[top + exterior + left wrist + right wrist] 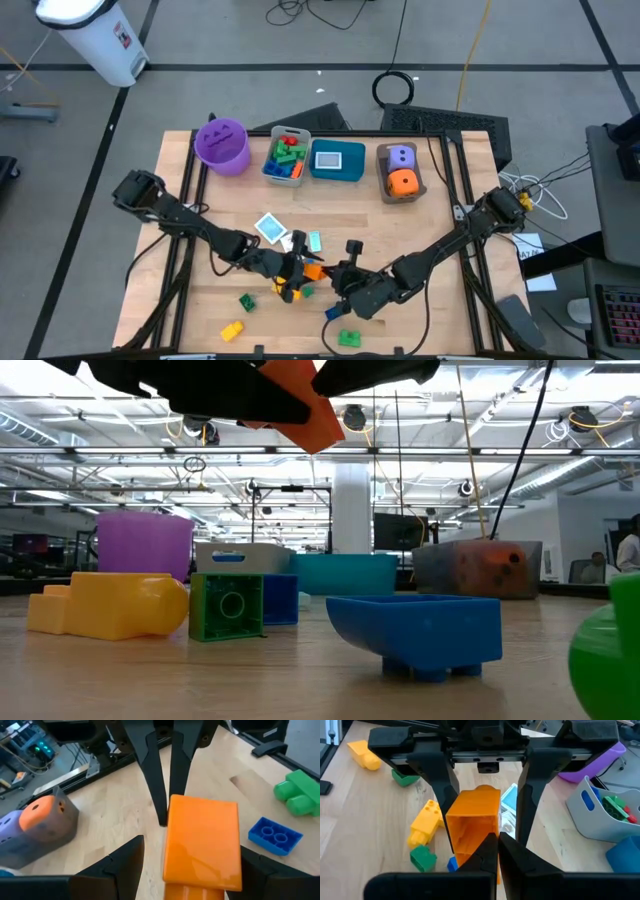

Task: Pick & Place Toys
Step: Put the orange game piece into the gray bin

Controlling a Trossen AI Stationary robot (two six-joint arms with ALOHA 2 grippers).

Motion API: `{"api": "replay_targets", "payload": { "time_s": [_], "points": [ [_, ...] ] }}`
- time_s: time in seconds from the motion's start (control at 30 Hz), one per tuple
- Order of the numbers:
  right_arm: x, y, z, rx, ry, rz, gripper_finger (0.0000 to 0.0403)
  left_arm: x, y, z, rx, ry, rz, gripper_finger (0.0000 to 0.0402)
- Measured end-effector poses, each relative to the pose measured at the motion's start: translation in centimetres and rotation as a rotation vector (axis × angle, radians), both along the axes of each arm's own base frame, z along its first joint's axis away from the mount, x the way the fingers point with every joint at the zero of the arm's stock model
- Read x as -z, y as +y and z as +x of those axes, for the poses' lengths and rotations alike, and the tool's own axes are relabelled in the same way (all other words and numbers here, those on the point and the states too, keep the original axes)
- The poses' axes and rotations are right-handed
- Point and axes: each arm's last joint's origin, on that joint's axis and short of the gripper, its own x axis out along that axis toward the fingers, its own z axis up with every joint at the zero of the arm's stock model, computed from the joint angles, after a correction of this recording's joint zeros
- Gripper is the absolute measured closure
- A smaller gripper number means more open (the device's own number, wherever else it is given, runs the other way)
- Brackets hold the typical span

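An orange brick [312, 270] hangs above the near middle of the table, hollow side toward my right arm. My right gripper [331, 276] is shut on it. From the left, my left gripper [294, 272] stands open with one finger on each side of the brick [202, 840]. A gap shows at one finger; whether the other touches, I cannot tell. On the table lie two white and blue cards [270, 228], a green brick [247, 301], a yellow brick [232, 330] and a blue brick [335, 313]. My right gripper pinches one side wall of the orange brick at its open edge [494, 831], one finger inside the hollow and one outside. The fingers [159, 795] come slanting down from the table's right. The brick is lifted clear of the table [300, 405], tilted.
Along the far edge stand a purple bucket [222, 145], a grey bin [287, 158] of bricks, a teal bin [338, 160] and a brown bin [402, 172] holding a purple and an orange die. Another green brick [349, 338] lies at the near edge.
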Motion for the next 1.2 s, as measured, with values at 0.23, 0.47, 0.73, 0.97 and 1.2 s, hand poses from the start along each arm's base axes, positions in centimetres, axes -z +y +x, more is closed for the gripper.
{"api": "replay_targets", "payload": {
  "time_s": [0.23, 0.47, 0.73, 0.97, 1.2],
  "points": [
    [0.0, 0.0, 0.0, 0.001, -0.002, 0.0, 0.0403, -0.1, 0.0, 0.0, 0.008, -0.008, -0.005, 0.0206],
    [0.0, 0.0, 0.0, 0.004, -0.007, 0.013, 0.0383, -0.1, -0.1, 0.0, 0.031, -0.008, -0.013, 0.0255],
    [0.0, 0.0, 0.1, 0.005, -0.011, 0.028, 0.0335, -0.1, -0.1, 0.1, 0.035, -0.009, -0.019, 0.0238],
    [-1.9, -0.2, -0.7, -0.029, -0.028, 0.011, 0.0266, -0.2, 0.0, 0.1, 0.028, -0.016, -0.023, 0.0254],
    [-4.7, -0.1, -2.9, -0.066, -0.044, 0.002, 0.0232, -0.2, 0.0, 0.1, 0.03, -0.012, -0.021, 0.0248]
  ]
}}
